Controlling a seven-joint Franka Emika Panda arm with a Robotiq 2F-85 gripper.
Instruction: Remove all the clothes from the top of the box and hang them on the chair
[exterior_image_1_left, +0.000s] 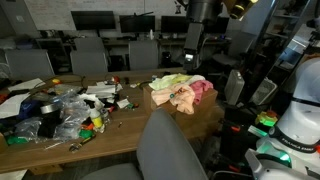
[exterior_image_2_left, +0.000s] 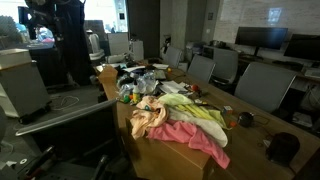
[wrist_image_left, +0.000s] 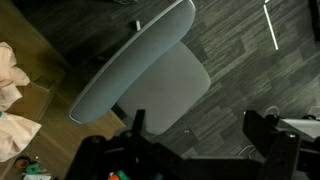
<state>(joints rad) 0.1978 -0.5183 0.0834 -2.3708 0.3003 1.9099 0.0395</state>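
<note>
The clothes (exterior_image_1_left: 181, 92) lie in a loose pile of peach, pink, white and pale yellow on the brown box (exterior_image_1_left: 207, 117) at the table's end; they also show in an exterior view (exterior_image_2_left: 182, 122). The grey chair (exterior_image_1_left: 171, 150) stands in front of the box, with nothing on its rounded backrest. My gripper (exterior_image_1_left: 193, 56) hangs open and empty high above the chair and floor. In the wrist view the gripper (wrist_image_left: 200, 125) looks down past its dark fingers (wrist_image_left: 138, 122) onto the chair (wrist_image_left: 150, 70) and the floor. A corner of the clothes (wrist_image_left: 10, 82) shows at the left edge.
Clear plastic bags and clutter (exterior_image_1_left: 70, 108) cover the long wooden table (exterior_image_1_left: 130, 135). Smaller office chairs (exterior_image_1_left: 88, 58) line its far side, with monitors behind them. A white machine (exterior_image_1_left: 300, 110) stands at the right. Dark striped carpet (wrist_image_left: 240, 60) surrounds the chair.
</note>
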